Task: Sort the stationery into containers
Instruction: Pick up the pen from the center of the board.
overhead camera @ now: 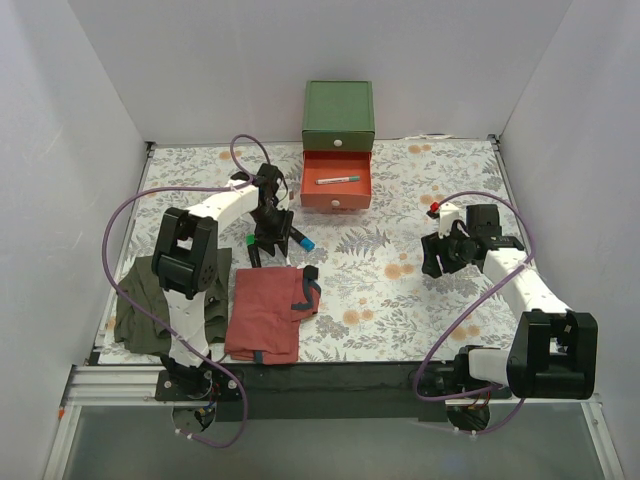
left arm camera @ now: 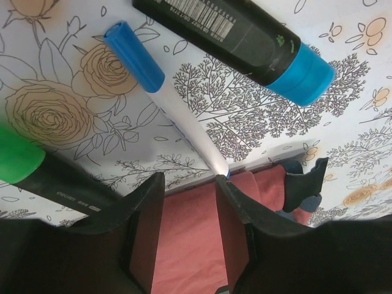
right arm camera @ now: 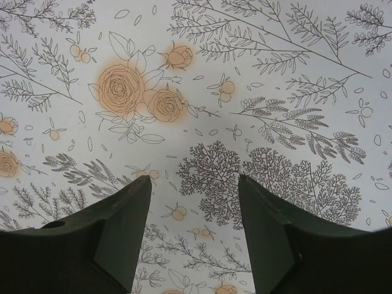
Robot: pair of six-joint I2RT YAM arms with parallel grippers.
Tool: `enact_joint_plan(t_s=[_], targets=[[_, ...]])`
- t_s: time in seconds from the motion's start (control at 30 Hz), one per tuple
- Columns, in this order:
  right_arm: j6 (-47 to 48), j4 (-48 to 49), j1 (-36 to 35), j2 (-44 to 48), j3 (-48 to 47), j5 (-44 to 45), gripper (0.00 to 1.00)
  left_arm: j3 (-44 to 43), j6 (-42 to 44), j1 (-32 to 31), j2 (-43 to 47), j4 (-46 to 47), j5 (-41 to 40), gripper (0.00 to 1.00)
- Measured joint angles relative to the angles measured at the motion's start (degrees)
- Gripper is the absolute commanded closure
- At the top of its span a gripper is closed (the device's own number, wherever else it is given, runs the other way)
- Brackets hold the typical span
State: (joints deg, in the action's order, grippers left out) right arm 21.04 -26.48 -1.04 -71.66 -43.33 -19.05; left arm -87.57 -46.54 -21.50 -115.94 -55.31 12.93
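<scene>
My left gripper (overhead camera: pixel 272 238) is open and empty, low over the mat, with its jaws (left arm camera: pixel 188 184) apart. Just ahead of it lie a white pen with a blue cap (left arm camera: pixel 136 56), a black marker with a blue cap (left arm camera: pixel 257 43) and a green-capped black marker (left arm camera: pixel 27 164). The white pen's bare end lies at the right fingertip (left arm camera: pixel 222 184). The green chest (overhead camera: pixel 338 112) stands at the back with its red-orange drawer (overhead camera: pixel 336 194) pulled open; a thin pen (overhead camera: pixel 338 180) lies inside. My right gripper (overhead camera: pixel 440 255) is open and empty over bare floral mat, as its wrist view (right arm camera: pixel 193 184) shows.
A red folded cloth (overhead camera: pixel 265 312) lies near the left gripper and shows under the jaws in the left wrist view (left arm camera: pixel 184 251). An olive cloth (overhead camera: pixel 150 305) lies at the left edge. The chest's upper drawer (overhead camera: pixel 338 142) is shut. White walls enclose the table.
</scene>
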Motion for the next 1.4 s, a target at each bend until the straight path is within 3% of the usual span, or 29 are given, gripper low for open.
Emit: enact_joint_plan(t_s=[0.3,0.53,0.63,0.67,0.83,1.0,1.23,1.4], targets=[[0.0,0.1,0.2,1.0,0.1,-0.2,0.32,-2.3,-2.6,0.0,-1.0,1.2,-2.1,0.57],[0.1,0.1,0.2,1.5,0.1,-0.2,0.32,-2.0,-6.2,0.0,-3.2,1.5,-2.1,0.59],[0.2,0.1,0.3,1.7,0.1,-0.2,0.32,-2.2,-7.6,0.0,-4.3,1.1,-1.8,0.68],[0.2,0.1,0.3,1.9,0.2,-0.2,0.32,-2.2,-7.9,0.0,-4.3,1.1,-1.8,0.75],[0.2,0.1,0.3,2.1,0.2,0.0,0.32,-2.4,-7.8,0.0,-4.7,0.8,-1.8,0.88],[0.2,0.1,0.3,2.1,0.2,0.1,0.32,-3.5,-4.6,1.2,-5.5,-0.3,-0.4,1.0],[0.5,0.1,0.3,2.0,0.2,0.3,0.32,-5.4,4.0,10.3,-5.7,0.5,-0.2,1.0],[0.6,0.2,0.3,1.3,0.2,0.2,0.32,-13.8,17.0,15.6,-5.6,1.8,1.7,1.0]])
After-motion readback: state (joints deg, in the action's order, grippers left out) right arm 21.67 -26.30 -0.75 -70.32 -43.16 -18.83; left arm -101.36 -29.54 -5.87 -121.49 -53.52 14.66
